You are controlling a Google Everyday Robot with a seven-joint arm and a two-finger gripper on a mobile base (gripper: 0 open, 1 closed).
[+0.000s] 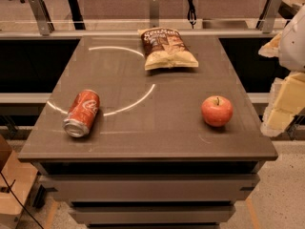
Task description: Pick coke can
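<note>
- Table point(157, 137): dark grey flat top carrying three items. A pale curved streak crosses its left half.
- Coke can point(82, 113): red with white script, lying on its side on the near-left part of the top. One silver end faces the near edge, and the body angles slightly to the far right.
- Apple point(217, 110): red, stem up, on the near-right part, well apart from the can.
- Chip bag point(166, 48): lying flat at far centre.
- Gripper point(285, 101): pale cream assembly at the right edge of the scene, beyond the table's right side and touching nothing on it. Far from the can. It is open.
</note>
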